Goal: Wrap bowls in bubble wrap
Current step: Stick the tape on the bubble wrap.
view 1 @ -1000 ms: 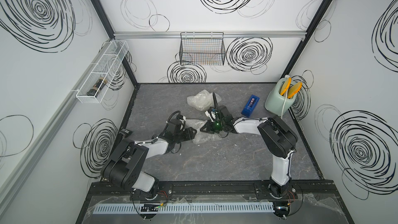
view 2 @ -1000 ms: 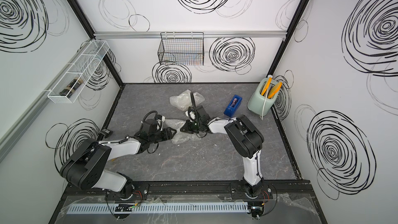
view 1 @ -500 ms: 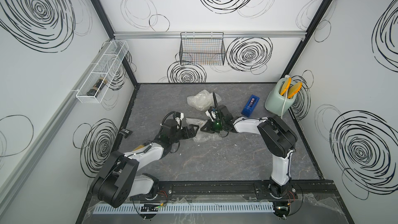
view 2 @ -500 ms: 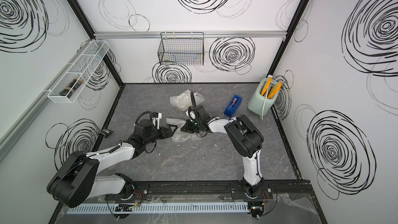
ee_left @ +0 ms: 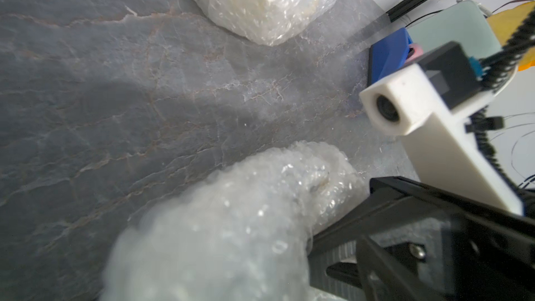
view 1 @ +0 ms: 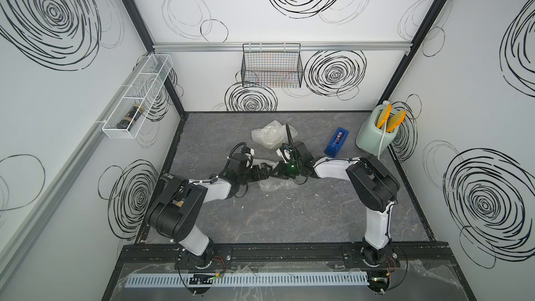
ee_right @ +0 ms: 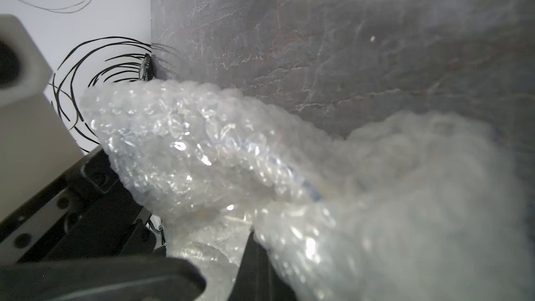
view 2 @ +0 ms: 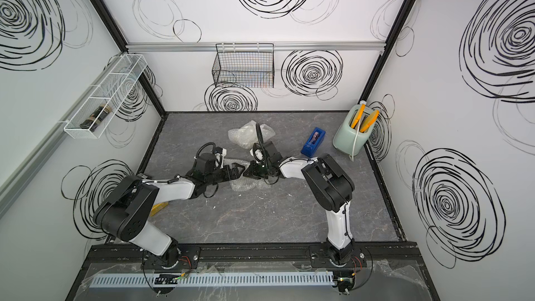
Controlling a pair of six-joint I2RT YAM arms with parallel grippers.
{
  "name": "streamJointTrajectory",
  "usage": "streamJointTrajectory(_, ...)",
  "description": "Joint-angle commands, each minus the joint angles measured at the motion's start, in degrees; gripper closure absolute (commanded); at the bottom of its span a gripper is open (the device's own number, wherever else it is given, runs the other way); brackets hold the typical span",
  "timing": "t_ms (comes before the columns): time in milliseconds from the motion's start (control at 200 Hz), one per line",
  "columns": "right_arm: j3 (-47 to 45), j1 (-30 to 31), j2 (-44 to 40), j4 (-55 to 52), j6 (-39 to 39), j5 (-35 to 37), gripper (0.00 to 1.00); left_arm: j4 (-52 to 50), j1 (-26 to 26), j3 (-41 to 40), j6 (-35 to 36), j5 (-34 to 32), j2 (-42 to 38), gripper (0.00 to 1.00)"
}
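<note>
Stereo pair overhead, wrist views close

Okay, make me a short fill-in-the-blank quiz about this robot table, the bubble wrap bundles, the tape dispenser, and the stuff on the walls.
1. The tape dispenser on the table is ___ in colour.
2. ___ bubble wrap bundles lie on the table: a far bundle and a near bundle.
3. The left gripper and right gripper face each other at the ___ bundle.
4. The dark bottle lies in the ___ wire shelf.

Missing words: blue; two; near; white.
</note>
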Motion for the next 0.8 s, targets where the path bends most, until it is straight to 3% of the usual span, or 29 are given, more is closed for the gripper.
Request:
streamJointTrajectory(0, 0.4, -0.3, 1.0, -3.3, -1.2, 1.6, 1.00, 2.4, -0.3, 1.7, 0.5, -0.7, 2.1, 0.08)
streamJointTrajectory(350, 0.1, -0.1, 1.4, -3.4, -1.2, 1.8, 1.00, 5.1, 1.4, 1.5, -0.6, 0.0, 5.1, 0.31)
streamJointTrajectory(540, -0.1, 0.4, 1.2, -4.1, -1.1, 2.0, 1.00, 6.7, 1.5, 1.6, -0.8, 0.1, 6.6, 0.38)
streamJointTrajectory(670, -0.3, 0.4, 0.5, -4.9, -1.2, 2.0, 0.92, 7.3, 1.5, 1.6, -1.0, 0.3, 7.1, 0.40)
streamJointTrajectory(796, -0.7, 0.4, -0.8, -5.7, -1.1, 1.8, 0.76, 7.4, 1.5, 1.5, -1.1, 0.1, 7.3, 0.42)
